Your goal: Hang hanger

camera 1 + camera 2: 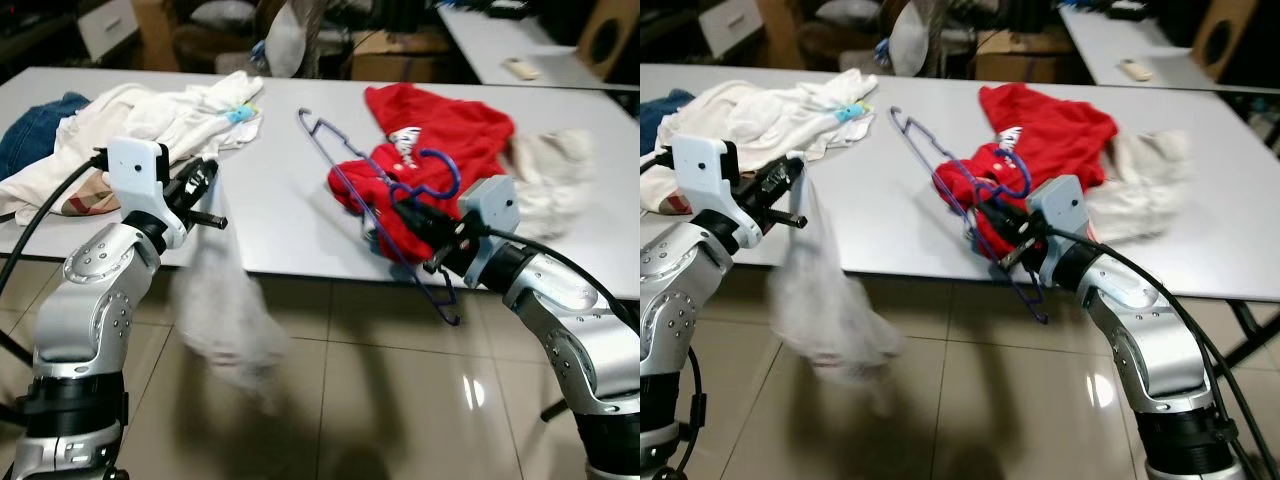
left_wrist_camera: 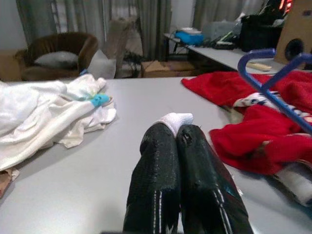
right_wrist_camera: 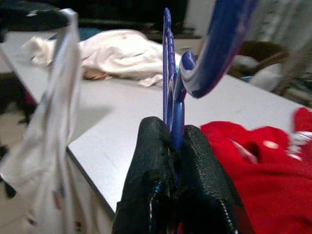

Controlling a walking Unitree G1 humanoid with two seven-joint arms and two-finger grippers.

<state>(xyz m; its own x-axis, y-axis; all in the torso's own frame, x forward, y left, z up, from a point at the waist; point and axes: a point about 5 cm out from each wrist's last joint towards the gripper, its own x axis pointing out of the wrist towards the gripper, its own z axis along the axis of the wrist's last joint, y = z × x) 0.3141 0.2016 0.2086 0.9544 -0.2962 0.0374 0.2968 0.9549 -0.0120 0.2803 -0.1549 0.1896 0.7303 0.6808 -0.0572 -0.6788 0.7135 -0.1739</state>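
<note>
One blue hanger (image 1: pixel 385 200) clamped in right claw (image 1: pixel 408 217) above table edge (image 1: pixel 300 262).

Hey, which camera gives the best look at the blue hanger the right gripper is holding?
The left eye view: the whole blue hanger shows, slanting from table to right gripper past the red garment. The right eye view shows nearly the same. The right wrist view catches its neck pinched between the fingers; the left wrist view, just one end.
</note>
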